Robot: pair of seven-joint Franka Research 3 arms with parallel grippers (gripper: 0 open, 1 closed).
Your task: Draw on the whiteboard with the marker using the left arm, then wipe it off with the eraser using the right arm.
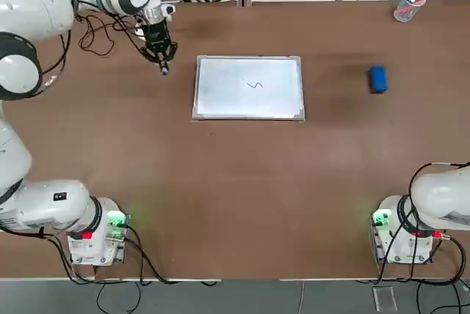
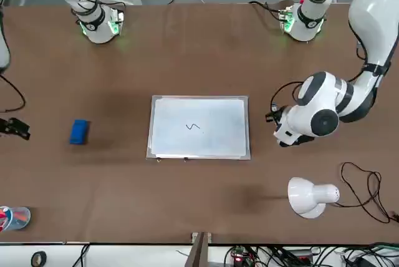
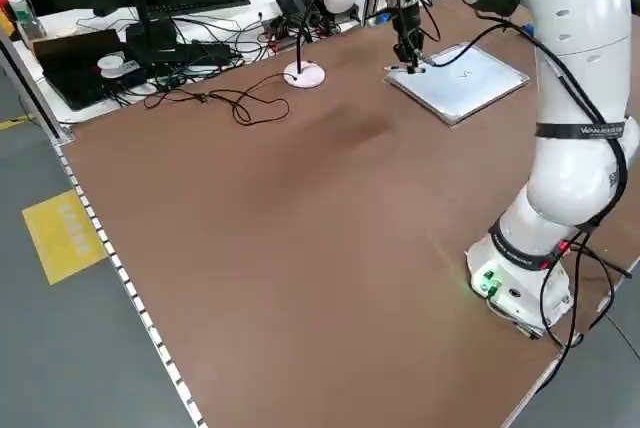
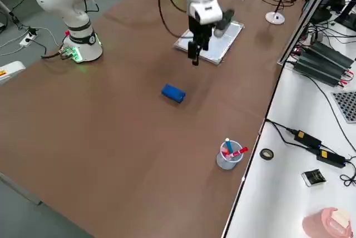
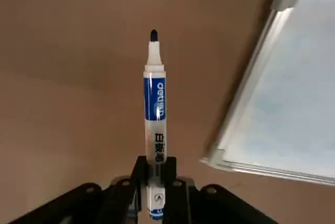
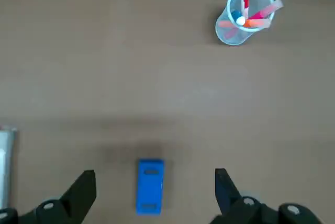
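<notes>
Right tool (image 6: 152, 192) hangs spread above eraser (image 6: 150, 186).

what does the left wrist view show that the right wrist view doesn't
Only the left wrist view shows the marker clamped in the left gripper, tip off the board, and the whiteboard's corner in full. Only the right wrist view shows the blue eraser between the open fingers of the right gripper, and a clear cup of pens. Both show the brown table.

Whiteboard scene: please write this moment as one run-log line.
whiteboard: small squiggle drawn | left gripper: shut on marker, beside board | right gripper: open above eraser
</notes>
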